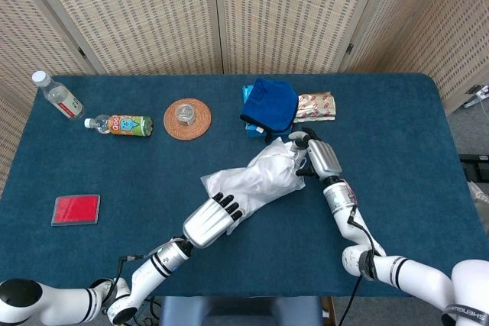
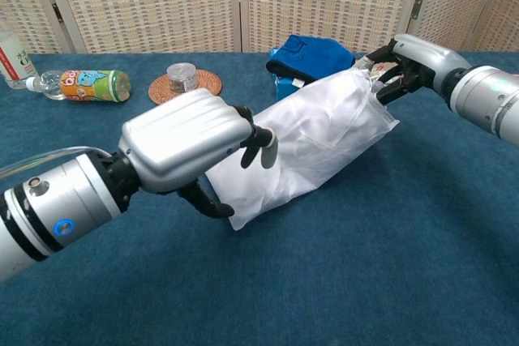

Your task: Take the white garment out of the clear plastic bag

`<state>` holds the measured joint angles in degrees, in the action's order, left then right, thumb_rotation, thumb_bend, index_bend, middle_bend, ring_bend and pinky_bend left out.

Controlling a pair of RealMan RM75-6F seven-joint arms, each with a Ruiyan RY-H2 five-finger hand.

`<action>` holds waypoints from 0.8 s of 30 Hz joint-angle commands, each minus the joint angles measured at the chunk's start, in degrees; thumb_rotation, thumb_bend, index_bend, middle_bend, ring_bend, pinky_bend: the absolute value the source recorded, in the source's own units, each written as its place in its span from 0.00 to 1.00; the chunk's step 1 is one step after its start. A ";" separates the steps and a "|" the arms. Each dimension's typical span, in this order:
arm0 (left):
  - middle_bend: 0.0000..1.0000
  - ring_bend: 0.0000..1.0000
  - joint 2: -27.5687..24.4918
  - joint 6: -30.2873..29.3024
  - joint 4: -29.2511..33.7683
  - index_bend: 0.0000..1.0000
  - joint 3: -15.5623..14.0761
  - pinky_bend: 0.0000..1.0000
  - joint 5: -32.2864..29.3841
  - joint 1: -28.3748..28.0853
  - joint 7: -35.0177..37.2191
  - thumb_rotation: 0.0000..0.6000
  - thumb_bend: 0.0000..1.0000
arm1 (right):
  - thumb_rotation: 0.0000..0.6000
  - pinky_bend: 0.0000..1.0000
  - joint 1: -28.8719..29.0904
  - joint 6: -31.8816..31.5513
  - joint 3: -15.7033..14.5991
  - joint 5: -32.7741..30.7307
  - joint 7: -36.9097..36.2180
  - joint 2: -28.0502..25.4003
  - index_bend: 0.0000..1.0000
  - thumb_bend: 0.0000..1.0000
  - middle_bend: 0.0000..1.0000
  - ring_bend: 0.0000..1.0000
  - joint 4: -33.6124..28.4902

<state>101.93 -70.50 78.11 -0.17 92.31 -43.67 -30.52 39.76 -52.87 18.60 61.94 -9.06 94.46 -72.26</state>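
The clear plastic bag [image 1: 260, 177] [image 2: 324, 139] with the white garment inside lies slantwise in the middle of the blue table [image 1: 397, 143]. My left hand [image 1: 208, 221] [image 2: 186, 150] is at the bag's near end: its fingers [image 2: 259, 145] lie over the top and the thumb curls against the bag's left edge, but the hand is still partly open. My right hand [image 1: 319, 159] [image 2: 409, 64] pinches the bag's far, gathered end beside the blue cloth. The garment sits wholly inside the bag.
A blue cloth [image 1: 272, 103] lies on a blue packet just beyond the bag, with a snack packet [image 1: 315, 107] to its right. A woven coaster with a small can [image 1: 187, 118], a colourful bottle [image 1: 121, 124], a water bottle [image 1: 58, 95] and a red card [image 1: 76, 209] lie to the left.
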 commanded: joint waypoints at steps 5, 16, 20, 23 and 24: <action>0.48 0.36 1.39 0.46 -0.74 0.39 0.15 0.49 0.49 0.76 -1.74 1.00 0.01 | 1.00 0.22 -0.06 0.12 0.09 -0.19 -0.12 0.17 0.90 0.58 0.25 0.05 0.24; 0.48 0.37 4.44 1.34 -3.47 0.38 0.81 0.49 0.18 2.04 -3.19 1.00 0.00 | 1.00 0.22 -0.36 0.25 0.02 -0.24 -0.42 0.23 0.90 0.58 0.25 0.05 0.45; 0.49 0.38 5.80 0.90 -4.55 0.39 0.96 0.49 0.30 2.69 -3.56 1.00 0.00 | 1.00 0.22 -0.49 0.19 0.05 -0.18 -0.53 0.10 0.90 0.58 0.25 0.05 0.35; 0.51 0.38 7.01 -0.02 -5.73 0.40 0.95 0.49 0.73 3.36 -4.04 1.00 0.00 | 1.00 0.22 -0.59 0.20 0.00 -0.11 -0.61 0.04 0.90 0.58 0.25 0.05 0.28; 0.52 0.39 7.48 -0.37 -6.27 0.40 0.91 0.49 0.93 3.62 -4.25 1.00 0.00 | 1.00 0.22 -0.61 0.22 -0.02 -0.11 -0.64 0.05 0.90 0.58 0.25 0.05 0.29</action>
<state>108.91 -70.44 72.36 0.76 92.97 -40.39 -34.49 39.15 -52.65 18.58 61.84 -9.70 94.51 -71.98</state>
